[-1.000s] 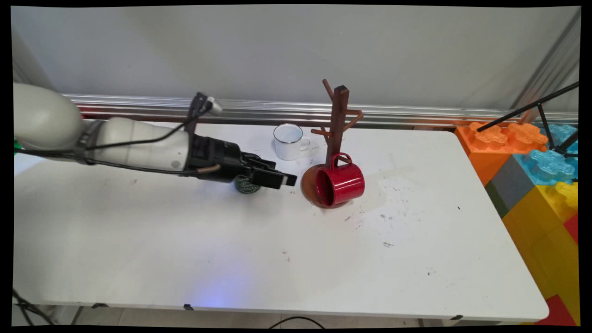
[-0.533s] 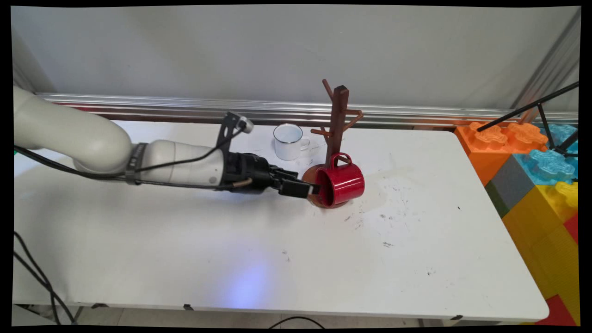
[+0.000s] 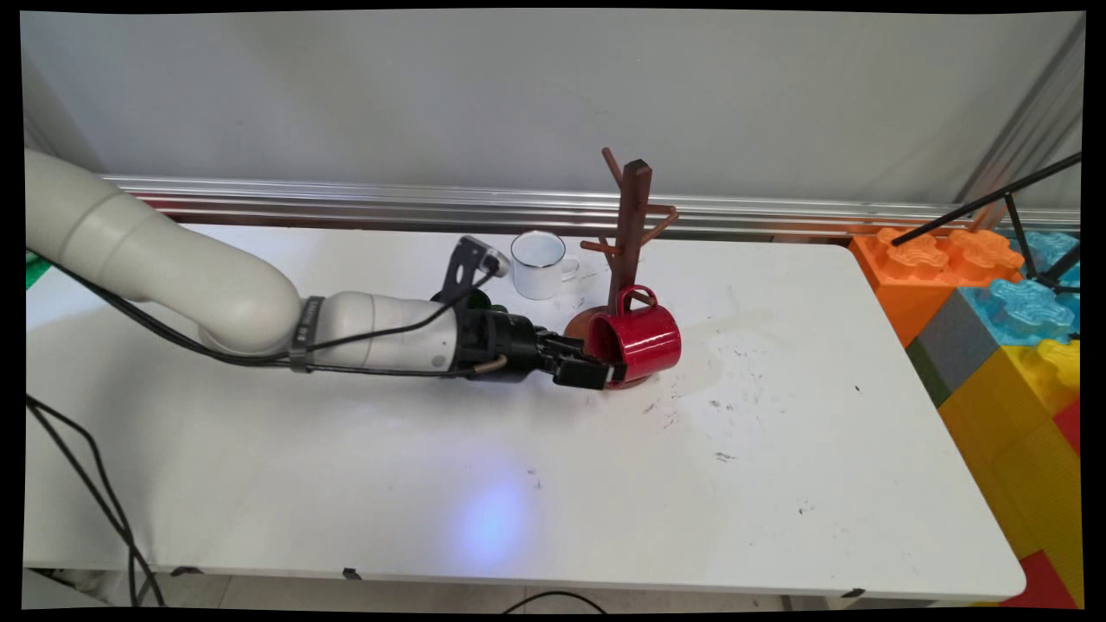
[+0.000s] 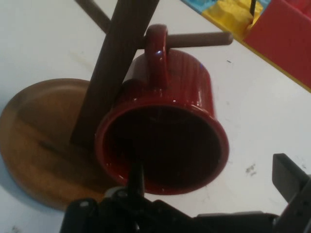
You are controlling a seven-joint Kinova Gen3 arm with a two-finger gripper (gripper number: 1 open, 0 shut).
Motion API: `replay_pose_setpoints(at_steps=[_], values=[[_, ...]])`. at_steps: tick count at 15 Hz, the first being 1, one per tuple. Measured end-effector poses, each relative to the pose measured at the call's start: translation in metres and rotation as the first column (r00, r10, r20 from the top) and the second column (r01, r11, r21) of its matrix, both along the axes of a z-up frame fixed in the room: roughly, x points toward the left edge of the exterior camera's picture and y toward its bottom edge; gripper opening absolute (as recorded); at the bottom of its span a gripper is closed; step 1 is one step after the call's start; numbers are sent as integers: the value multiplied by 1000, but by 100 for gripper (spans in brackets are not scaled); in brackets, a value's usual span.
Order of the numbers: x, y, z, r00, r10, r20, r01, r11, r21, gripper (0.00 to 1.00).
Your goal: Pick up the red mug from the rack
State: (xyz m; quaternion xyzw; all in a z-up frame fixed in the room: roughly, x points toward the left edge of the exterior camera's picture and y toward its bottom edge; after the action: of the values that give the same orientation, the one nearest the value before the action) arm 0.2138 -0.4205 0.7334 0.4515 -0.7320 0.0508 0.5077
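Two fingers [image 4: 290, 178] of the claw [image 3: 610, 374] stand wide apart and hold nothing; in the hand view one dark tip shows inside the mouth of the mug [image 3: 644, 341] at lower centre, the other sits clear of the mug's wall at the right edge. So the jaws appear to straddle one side of the rim, with no contact that I can confirm.

That red mug lies tipped just right of centre in the main view, its mouth facing your claw; its handle is hooked over a low peg [image 4: 199, 39] of the stand [image 3: 633, 216], and its body rests over the stand's round base [image 4: 34, 141].

If you close here, my judgement is that you should get the inner finger deeper past the rim first; a pinch at the very lip of a glossy wall may slip. Close slowly; the handle is caught on the peg, so a sideways shove could rock or tip the stand.

Behind the stand, upper centre, a white cup [image 3: 537, 263] stands upright, well apart from the claw; a dark green thing [image 3: 484, 302] peeks out behind the wrist, too hidden to name.
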Motion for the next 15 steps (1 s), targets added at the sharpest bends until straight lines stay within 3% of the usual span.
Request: replay_pose_setpoints(at_steps=[7, 14, 15], values=[[-22, -18, -28, 1000, 3, -17, -3, 1000, -24, 100], [-40, -29, -40, 999, -3, -38, 1, 999, -42, 100], [-41, -30, -41, 999, -5, -39, 3, 999, -44, 0]])
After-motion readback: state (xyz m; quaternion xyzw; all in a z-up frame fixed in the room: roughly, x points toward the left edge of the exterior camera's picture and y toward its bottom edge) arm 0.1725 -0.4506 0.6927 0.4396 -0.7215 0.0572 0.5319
